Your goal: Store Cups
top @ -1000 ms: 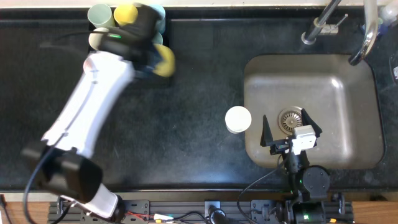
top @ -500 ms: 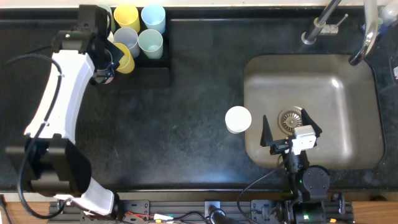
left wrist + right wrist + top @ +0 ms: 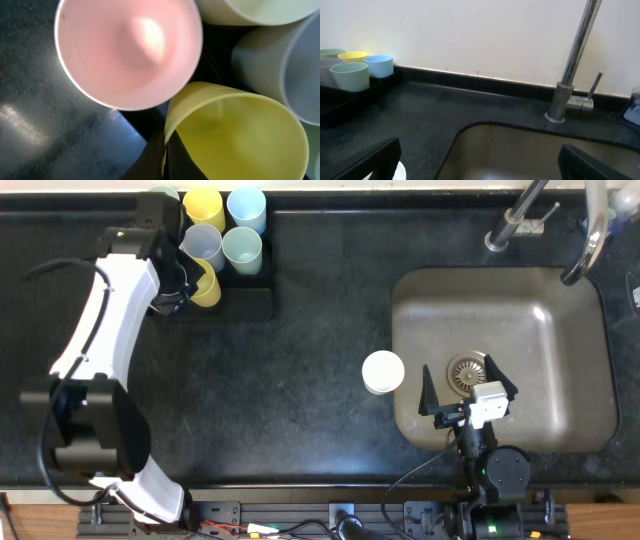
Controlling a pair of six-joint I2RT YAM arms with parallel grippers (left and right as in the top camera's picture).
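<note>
The pink cup (image 3: 127, 50) and the yellow cup (image 3: 235, 135) are cut by the left wrist view's edges. From above, the left arm (image 3: 100, 340) covers half of the yellow cup. The white cup (image 3: 396, 172) is mostly cut off at the right wrist view's edge.

Left pincer (image 3: 192, 278) gripping a yellow cup (image 3: 208, 286) at the black cup tray (image 3: 250, 300), white cup (image 3: 382, 372) on counter (image 3: 300, 410) beside sink (image 3: 560, 320)

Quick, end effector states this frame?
Left end effector: shut on the yellow cup.
Right end effector: open, empty, over the sink.
</note>
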